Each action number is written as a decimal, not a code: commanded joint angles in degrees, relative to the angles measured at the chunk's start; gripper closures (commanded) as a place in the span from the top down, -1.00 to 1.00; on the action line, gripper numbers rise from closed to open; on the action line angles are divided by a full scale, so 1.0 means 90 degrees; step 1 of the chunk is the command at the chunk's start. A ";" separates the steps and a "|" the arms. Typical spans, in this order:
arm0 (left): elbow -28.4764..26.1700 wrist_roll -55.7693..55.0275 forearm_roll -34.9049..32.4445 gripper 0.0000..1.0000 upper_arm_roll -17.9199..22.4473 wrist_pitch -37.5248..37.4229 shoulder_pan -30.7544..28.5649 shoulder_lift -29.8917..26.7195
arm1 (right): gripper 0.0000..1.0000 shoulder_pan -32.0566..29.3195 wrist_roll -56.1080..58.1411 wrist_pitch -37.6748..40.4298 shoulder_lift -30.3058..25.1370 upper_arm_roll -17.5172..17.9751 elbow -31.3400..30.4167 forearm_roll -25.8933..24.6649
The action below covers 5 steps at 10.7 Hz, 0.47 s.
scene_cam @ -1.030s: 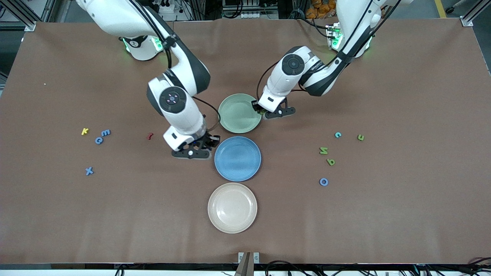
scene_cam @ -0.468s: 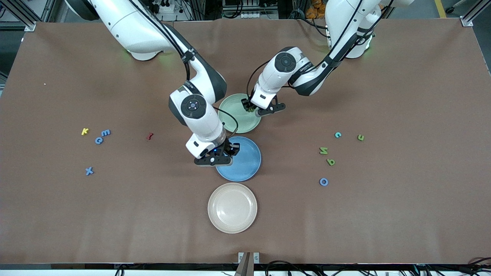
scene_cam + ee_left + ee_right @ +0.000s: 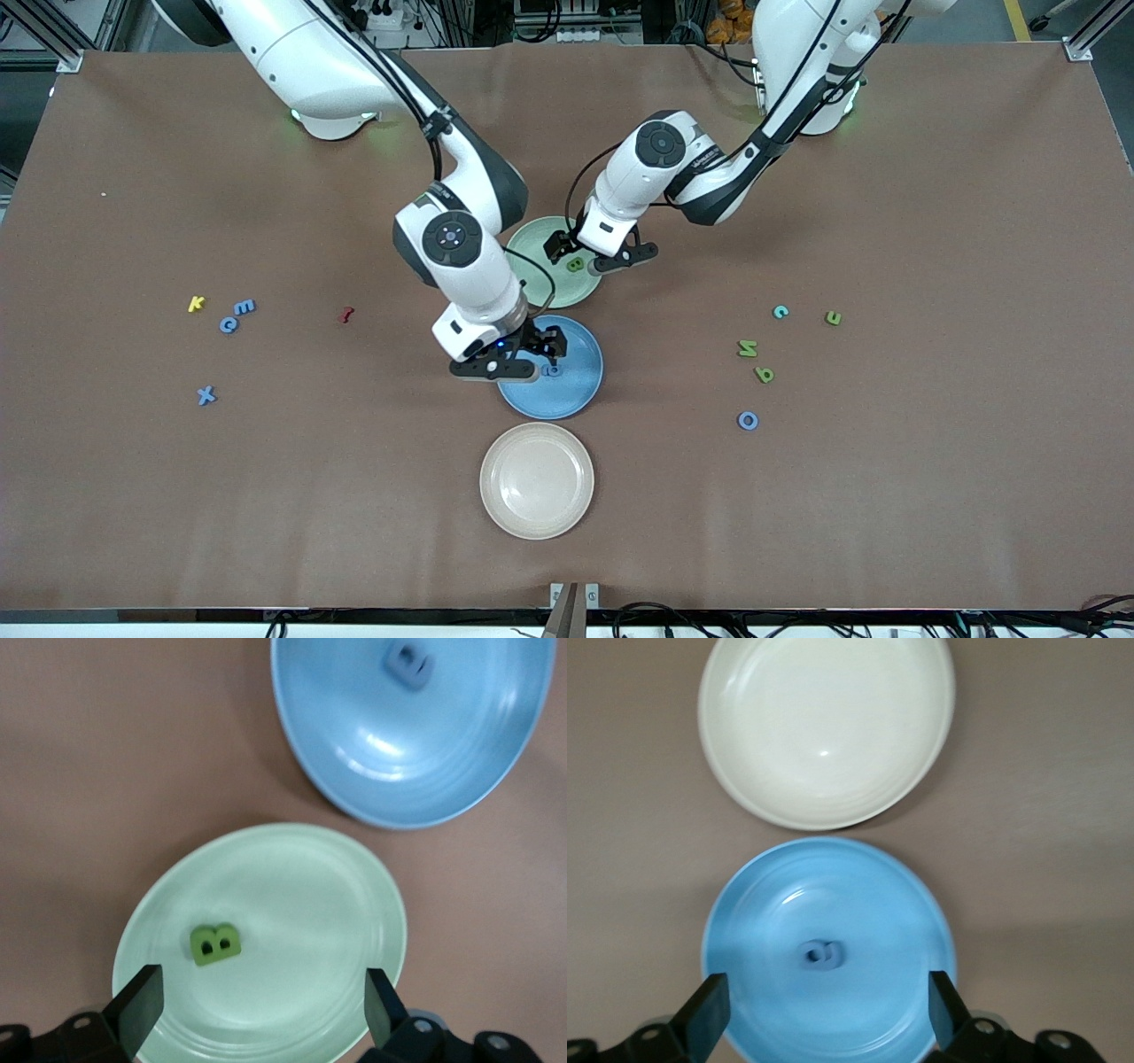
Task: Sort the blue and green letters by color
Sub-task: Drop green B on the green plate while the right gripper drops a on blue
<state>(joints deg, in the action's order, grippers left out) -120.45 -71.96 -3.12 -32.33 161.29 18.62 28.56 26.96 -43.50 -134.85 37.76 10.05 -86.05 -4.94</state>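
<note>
Both sets of jaws are now standing apart, having just released: left gripper (image 3: 586, 251) over green plate (image 3: 532, 257) holding green B (image 3: 215, 944); right gripper (image 3: 523, 354) over blue plate (image 3: 576, 390) holding blue letter (image 3: 822, 954). Loose letters are remaining on the tabletop (image 3: 930, 496).

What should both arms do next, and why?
Probably lift both clear. The left gripper stands open over the green plate with a green letter in it; the right gripper is open over the blue plate, blue letter dropped.

Yellow K (image 3: 196, 304) and dark red letter (image 3: 346, 314) lie apart — cream plate (image 3: 536, 480) nearest the front camera
</note>
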 commanded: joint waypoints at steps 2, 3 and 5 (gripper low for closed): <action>0.0492 0.1435 -0.0405 1.00 0.0018 -0.1393 -0.0924 -0.0634 | 1.00 -0.1166 0.0233 0.1280 -0.0426 0.0065 -0.0058 -0.0105; 0.0512 0.2370 -0.0415 1.00 0.0018 -0.1658 -0.1264 -0.0712 | 1.00 -0.1536 0.0340 0.1379 -0.0475 0.0065 -0.0087 -0.0125; 0.0406 0.4634 -0.0415 1.00 -0.0002 -0.2021 -0.2143 -0.0791 | 1.00 -0.1929 0.0905 0.1370 -0.0466 -0.0449 -0.0194 -0.0183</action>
<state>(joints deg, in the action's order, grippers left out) -115.42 -47.45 -5.82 -31.79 146.20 6.09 22.64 13.00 -39.21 -122.74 34.63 9.50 -85.86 -5.74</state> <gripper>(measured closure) 0.000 0.000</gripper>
